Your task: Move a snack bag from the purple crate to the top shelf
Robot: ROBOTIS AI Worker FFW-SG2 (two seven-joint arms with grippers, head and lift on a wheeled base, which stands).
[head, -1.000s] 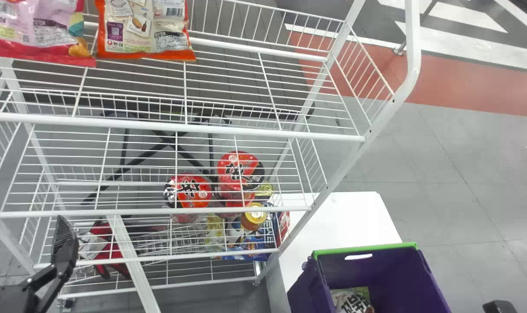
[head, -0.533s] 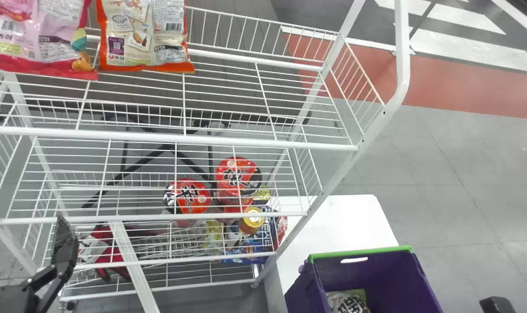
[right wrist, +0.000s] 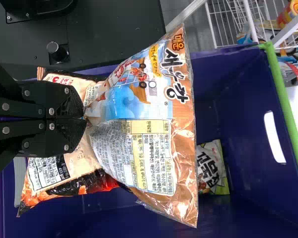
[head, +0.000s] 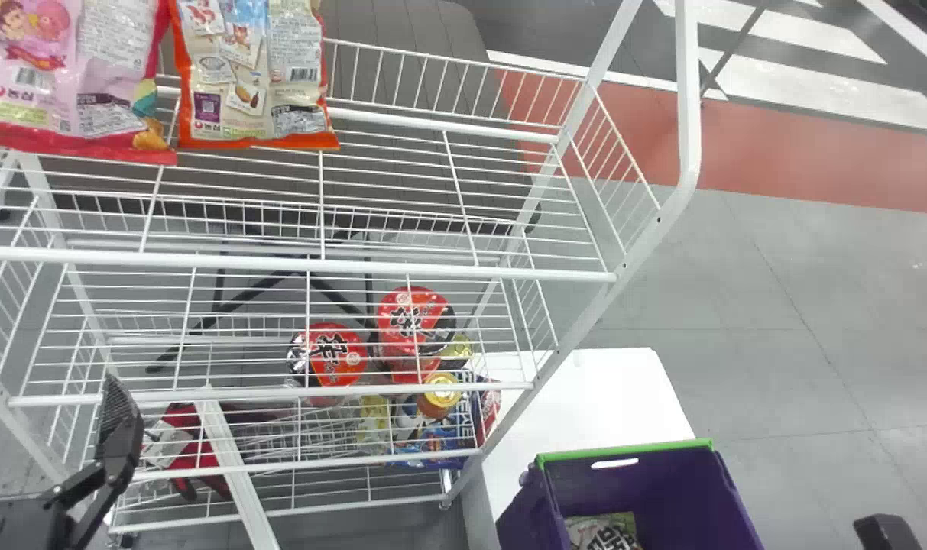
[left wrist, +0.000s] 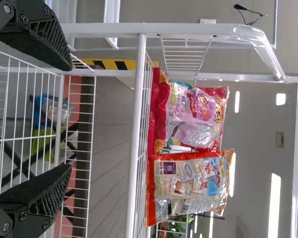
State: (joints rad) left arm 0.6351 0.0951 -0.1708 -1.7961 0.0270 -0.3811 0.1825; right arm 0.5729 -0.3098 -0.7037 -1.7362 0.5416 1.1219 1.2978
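In the head view my left gripper is at the lower left, before the rack; in the left wrist view the same gripper stands open and empty. My right gripper is shut on the edge of an orange-brown snack bag, holding it over the purple crate. Behind that bag lies another snack bag; a small bag rests deeper in the crate. The top shelf carries a pink bag and an orange bag at its left and centre-left.
The crate stands right of the rack, by a white surface. Lower shelves hold red cups and a yellow-lidded jar. A slanting white post rises near the left gripper. A black part shows at the bottom right edge.
In the head view the rack has shifted down and the crate down and slightly left, showing more of both shelf bags. My left gripper has kept nearly the same place in that view.
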